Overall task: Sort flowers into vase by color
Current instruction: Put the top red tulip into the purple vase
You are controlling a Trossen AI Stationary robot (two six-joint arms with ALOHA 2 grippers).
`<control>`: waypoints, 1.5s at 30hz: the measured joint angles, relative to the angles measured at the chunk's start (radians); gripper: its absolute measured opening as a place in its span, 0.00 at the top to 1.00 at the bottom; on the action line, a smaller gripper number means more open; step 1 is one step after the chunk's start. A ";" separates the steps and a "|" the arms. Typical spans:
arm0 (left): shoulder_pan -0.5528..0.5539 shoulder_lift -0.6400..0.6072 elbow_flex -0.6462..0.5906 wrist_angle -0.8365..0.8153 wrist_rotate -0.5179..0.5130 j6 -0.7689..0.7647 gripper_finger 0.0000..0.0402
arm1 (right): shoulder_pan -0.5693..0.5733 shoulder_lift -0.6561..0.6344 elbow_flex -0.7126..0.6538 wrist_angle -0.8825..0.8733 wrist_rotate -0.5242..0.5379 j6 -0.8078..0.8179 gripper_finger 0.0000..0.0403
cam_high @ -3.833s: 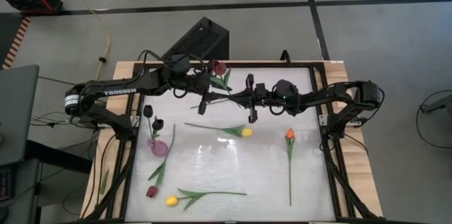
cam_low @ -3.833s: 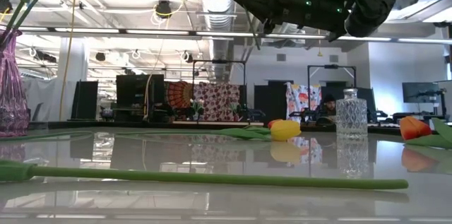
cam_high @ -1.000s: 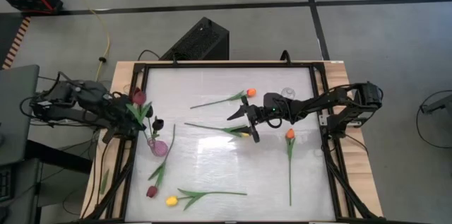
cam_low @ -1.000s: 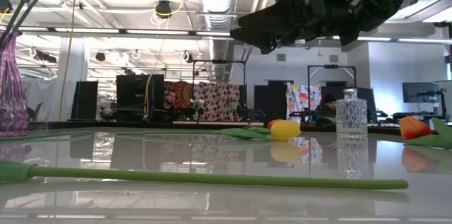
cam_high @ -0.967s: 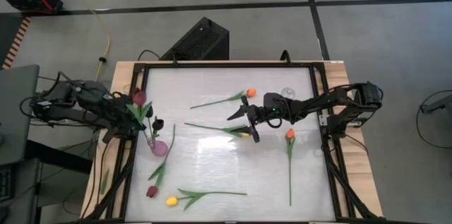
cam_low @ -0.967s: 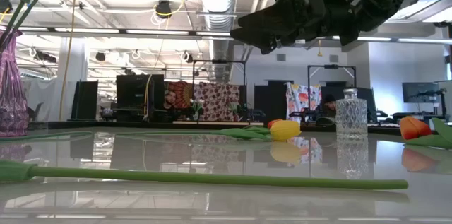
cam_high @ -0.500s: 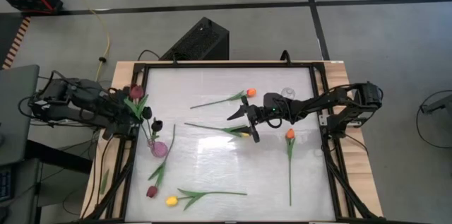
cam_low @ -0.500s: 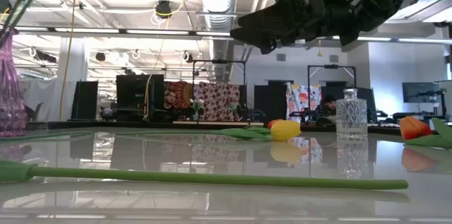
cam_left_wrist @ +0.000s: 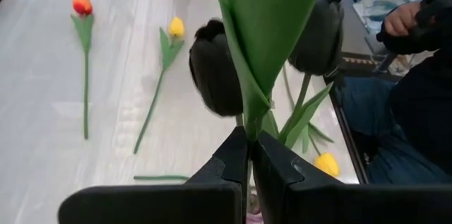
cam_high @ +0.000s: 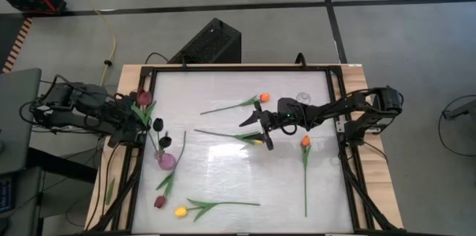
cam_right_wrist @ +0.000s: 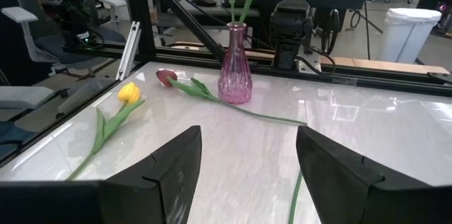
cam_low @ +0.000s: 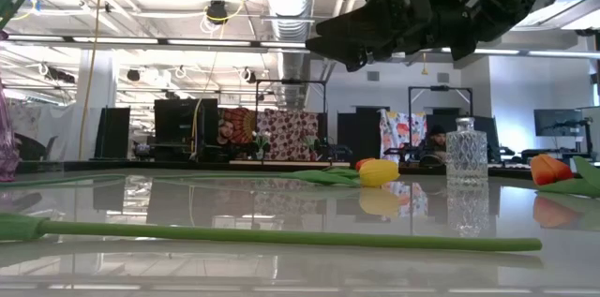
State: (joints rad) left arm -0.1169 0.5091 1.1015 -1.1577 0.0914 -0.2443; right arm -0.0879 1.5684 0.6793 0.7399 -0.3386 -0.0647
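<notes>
My left gripper [cam_high: 140, 119] stands at the table's left edge, shut on a maroon tulip [cam_high: 143, 97] above the pink vase [cam_high: 166, 160]. Two dark tulips [cam_left_wrist: 214, 68] stand in that vase. My right gripper [cam_high: 256, 128] hovers open over the table's middle, above a yellow tulip [cam_high: 256, 141]. Lying flat on the table are an orange tulip [cam_high: 262, 97], another orange one [cam_high: 305, 141], a maroon one [cam_high: 159, 201] and a yellow one [cam_high: 180, 211]. A clear glass vase [cam_low: 466, 152] stands near the far right. My left gripper pinches the maroon tulip's green stem [cam_left_wrist: 248, 128] between its two fingers [cam_left_wrist: 233, 157], just below a broad leaf [cam_left_wrist: 272, 19]. The fingers come from the table's left and lie across the stem. The tulip is lifted and roughly upright, its stem running down toward the pink vase's mouth.
Black frame rails [cam_high: 343, 128] run along the table's sides. A person's hand [cam_left_wrist: 402, 19] and dark clothing show past the near edge in the left wrist view. Bare white tabletop [cam_high: 223, 176] lies between the scattered flowers.
My left gripper has moved from the table's middle to its left edge with the maroon tulip. The pink vase has shifted a little toward the near edge. In the low view it has slid almost out of the picture. My right arm has moved lower and its gripper has opened.
</notes>
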 joint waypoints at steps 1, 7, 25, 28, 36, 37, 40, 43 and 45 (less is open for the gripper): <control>0.000 0.000 0.000 -0.008 0.000 0.000 1.00 | 0.000 0.000 0.000 0.000 0.000 0.000 0.36; 0.000 0.000 -0.030 0.001 0.001 0.001 1.00 | 0.000 0.000 0.000 0.000 0.000 0.000 0.36; 0.000 0.000 -0.090 0.005 -0.035 -0.067 0.94 | 0.000 0.000 0.000 -0.001 0.000 0.004 0.36; 0.000 0.000 -0.090 0.005 -0.035 -0.075 0.89 | 0.000 0.000 0.000 -0.005 0.000 0.004 0.36; 0.000 0.000 -0.090 -0.048 -0.019 -0.174 0.78 | 0.000 0.000 0.000 -0.014 0.000 0.004 0.36; 0.000 0.000 -0.090 -0.072 -0.019 -0.207 0.77 | 0.000 0.000 0.000 -0.018 0.000 0.004 0.36; 0.000 0.000 -0.090 -0.140 -0.014 -0.302 0.76 | 0.000 0.000 0.000 -0.036 0.000 0.003 0.36; 0.000 0.000 -0.090 -0.184 0.057 -0.376 0.76 | 0.000 0.000 0.000 -0.050 0.000 0.003 0.36; 0.000 0.000 -0.090 -0.195 0.118 -0.417 0.76 | -0.003 0.000 0.000 -0.070 0.000 0.003 0.36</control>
State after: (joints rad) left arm -0.1169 0.5095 1.0115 -1.3530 0.2094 -0.6612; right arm -0.0910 1.5684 0.6793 0.6699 -0.3386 -0.0612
